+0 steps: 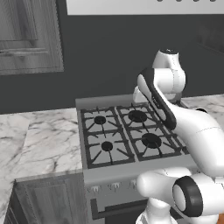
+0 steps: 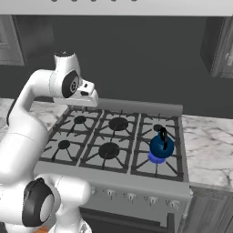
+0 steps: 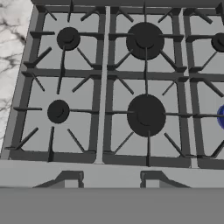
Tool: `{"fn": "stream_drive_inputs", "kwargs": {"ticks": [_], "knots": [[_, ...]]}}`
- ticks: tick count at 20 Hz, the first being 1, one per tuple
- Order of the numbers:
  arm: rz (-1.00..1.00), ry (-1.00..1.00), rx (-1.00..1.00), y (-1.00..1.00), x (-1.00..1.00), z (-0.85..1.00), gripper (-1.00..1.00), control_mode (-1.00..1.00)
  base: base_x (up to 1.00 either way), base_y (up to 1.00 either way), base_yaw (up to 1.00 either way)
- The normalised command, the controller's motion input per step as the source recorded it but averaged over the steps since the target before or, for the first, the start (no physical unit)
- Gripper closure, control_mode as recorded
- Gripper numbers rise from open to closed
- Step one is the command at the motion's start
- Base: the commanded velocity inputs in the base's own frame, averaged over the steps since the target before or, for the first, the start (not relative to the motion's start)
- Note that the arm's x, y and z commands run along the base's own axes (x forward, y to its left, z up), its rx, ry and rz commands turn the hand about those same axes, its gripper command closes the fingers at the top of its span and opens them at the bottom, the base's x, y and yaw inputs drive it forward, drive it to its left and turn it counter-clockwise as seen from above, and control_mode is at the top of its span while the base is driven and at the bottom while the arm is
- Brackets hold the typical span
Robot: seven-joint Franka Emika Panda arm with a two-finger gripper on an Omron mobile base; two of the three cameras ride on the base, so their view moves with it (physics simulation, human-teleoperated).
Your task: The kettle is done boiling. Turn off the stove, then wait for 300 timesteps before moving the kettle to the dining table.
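Overhead, the hand [image 2: 89, 98] hangs above the stove [image 2: 118, 136], its grip unreadable; the kettle [image 2: 161, 146] sits front right, marble counter [image 2: 209, 145] beside.

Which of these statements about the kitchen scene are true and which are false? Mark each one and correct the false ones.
1. The kettle stands on the front right burner of the stove. True.
2. The kettle is red. False: it is glossy blue with a black handle.
3. The stove has six burners. True.
4. A blue glow shows under the kettle. True.
5. The gripper is holding the kettle by its handle. False: the arm is raised over the left part of the stove, well away from the kettle.
6. The counter beside the stove is plain black. False: it is white marble with grey veins.
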Motion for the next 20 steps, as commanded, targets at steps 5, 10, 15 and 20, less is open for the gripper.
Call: {"fn": "stream_drive_inputs", "kwargs": {"ticks": [5, 10, 15, 20], "knots": [[0.0, -0.04, -0.01, -0.08, -0.04, -0.01, -1.0, -1.0, 0.0, 0.0, 0.0], [-0.01, -0.06, 0.0, -0.37, -0.13, 0.0, -1.0, -1.0, 0.0, 0.0, 0.0], [-0.02, -0.03, 0.0, -0.37, -0.16, -0.01, -1.0, -1.0, 0.0, 0.0, 0.0], [-0.03, -0.02, 0.0, -0.34, -0.18, -0.03, -1.0, -1.0, 0.0, 0.0, 0.0]]}}
